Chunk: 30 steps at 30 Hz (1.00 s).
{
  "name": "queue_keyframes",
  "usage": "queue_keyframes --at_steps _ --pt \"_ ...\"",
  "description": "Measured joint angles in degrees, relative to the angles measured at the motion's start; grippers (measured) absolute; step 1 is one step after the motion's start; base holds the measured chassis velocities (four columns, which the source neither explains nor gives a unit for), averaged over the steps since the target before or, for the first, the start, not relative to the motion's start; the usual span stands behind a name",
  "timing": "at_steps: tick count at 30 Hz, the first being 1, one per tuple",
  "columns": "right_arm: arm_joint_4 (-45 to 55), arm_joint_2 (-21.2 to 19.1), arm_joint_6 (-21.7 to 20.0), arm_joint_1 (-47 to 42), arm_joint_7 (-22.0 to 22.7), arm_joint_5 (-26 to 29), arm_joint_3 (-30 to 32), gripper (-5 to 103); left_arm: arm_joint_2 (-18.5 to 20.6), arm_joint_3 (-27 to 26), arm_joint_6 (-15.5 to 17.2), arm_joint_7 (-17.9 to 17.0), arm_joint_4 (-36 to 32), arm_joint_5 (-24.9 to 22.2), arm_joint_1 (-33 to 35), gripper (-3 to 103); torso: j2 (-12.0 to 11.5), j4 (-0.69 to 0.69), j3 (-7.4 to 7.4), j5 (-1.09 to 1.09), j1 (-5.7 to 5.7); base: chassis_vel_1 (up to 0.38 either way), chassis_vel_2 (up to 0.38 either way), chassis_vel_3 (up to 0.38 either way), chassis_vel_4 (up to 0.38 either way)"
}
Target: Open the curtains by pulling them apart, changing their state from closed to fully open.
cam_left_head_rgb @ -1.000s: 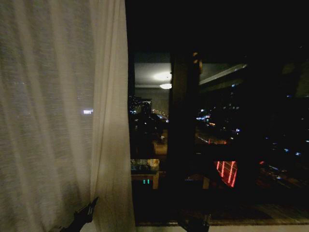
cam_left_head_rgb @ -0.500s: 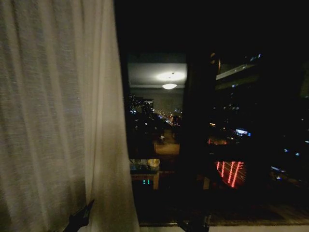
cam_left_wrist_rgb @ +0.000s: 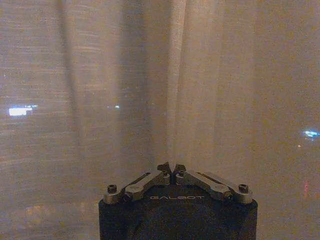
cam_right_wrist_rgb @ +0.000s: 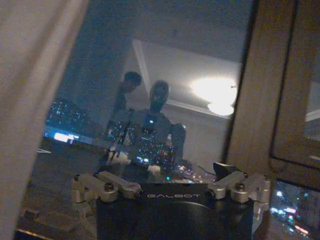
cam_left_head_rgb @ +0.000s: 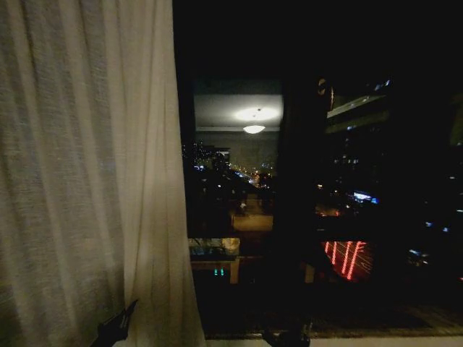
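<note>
- The window [cam_left_head_rgb: 325, 181] takes up the centre and right of the head view, dark glass with city lights outside and a ceiling lamp reflected in it.
- The curtains [cam_left_head_rgb: 87, 173] show as one sheer off-white panel gathered on the robot's left, its inner edge hanging just left of the bare glass; I cannot tell where the other panel hangs, as the right side is too dark.
- The fabric looks light, soft and limp. It should fold and slide with little force, but a thin weave can slip from a shallow pinch. The doubled pleat along the inner edge seems the surest place to take hold.
- The left gripper [cam_left_wrist_rgb: 171, 168] sits low against the panel, its fingertips pressed together on a pleat of the curtain, which runs up from between them.
- The right gripper [cam_right_wrist_rgb: 175, 187] faces the bare glass with its fingers spread wide and empty, beside the panel's edge.
</note>
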Motion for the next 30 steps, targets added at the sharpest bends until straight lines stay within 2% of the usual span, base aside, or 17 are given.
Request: queue_keyframes --at_steps 12,19,26,27,28,29,30 --pt "-0.4 0.0 1.2 0.0 0.1 0.6 -0.3 100 0.2 -1.0 -0.6 0.4 -0.4 -0.2 0.9 0 0.0 0.01 -0.01 -0.04 0.01 0.194 0.196 -0.196 -0.190" --pt "-0.6 0.0 1.4 0.3 0.1 0.6 -0.2 100 -0.2 -1.1 -0.4 0.5 -0.5 -0.1 1.0 0 0.0 0.00 0.00 0.03 0.00 0.019 0.014 -0.012 -0.023" --pt "-0.9 0.0 1.4 0.4 0.1 0.6 -0.5 100 -0.2 -2.5 -0.3 0.3 -0.5 -0.1 1.3 0 0.0 0.00 0.00 0.01 0.00 0.000 0.000 0.000 0.000" --pt "-0.9 0.0 1.5 0.4 0.1 0.5 -0.6 100 -0.2 -2.8 -0.3 -0.1 -0.5 -0.2 1.4 0 0.0 0.00 0.00 0.01 0.00 0.000 0.000 0.000 0.000" --pt "-1.0 0.0 1.5 0.4 0.0 0.5 -0.7 100 -0.6 -3.9 0.0 -3.0 -0.8 -0.2 1.4 0 0.0 0.01 0.00 -0.03 0.01 0.000 0.000 0.000 0.000" --pt "-1.0 0.0 1.5 0.4 0.0 0.5 -0.7 100 -0.9 -4.7 0.1 -4.2 -0.7 -0.5 1.2 0 0.0 0.01 0.00 -0.04 0.00 0.000 0.000 0.000 0.000" --pt "-1.0 0.0 1.5 0.4 0.0 0.5 -0.7 100 -0.9 -4.7 0.1 -4.2 -0.7 -0.5 1.2 0 0.0 0.01 0.00 -0.04 0.00 0.000 0.000 0.000 0.000"
